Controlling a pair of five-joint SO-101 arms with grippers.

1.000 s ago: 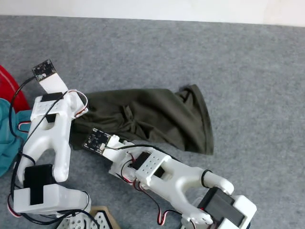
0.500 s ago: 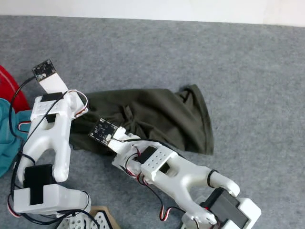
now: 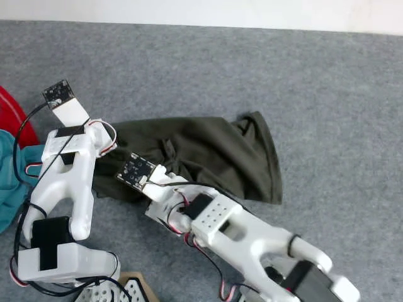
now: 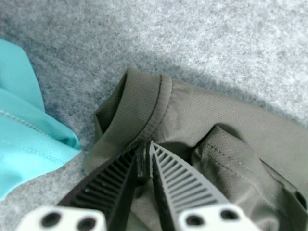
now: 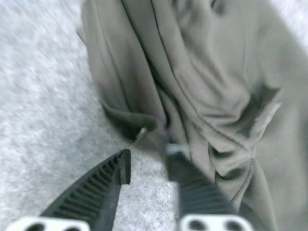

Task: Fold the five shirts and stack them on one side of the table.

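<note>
Your left gripper [image 4: 144, 153] is pinched tight on a fold of the olive shirt [image 3: 208, 154] by its ribbed edge, at the end of the garment nearest the teal shirt [image 3: 9, 179]. Your right gripper [image 5: 148, 159] stands spread apart at the shirt's near hem, one finger over the fabric and the other over the grey table [image 3: 327, 94]. The olive shirt lies crumpled and unfolded mid-table, while the teal shirt and a red item [image 3: 9, 113] sit at the table's left edge in the high view.
</note>
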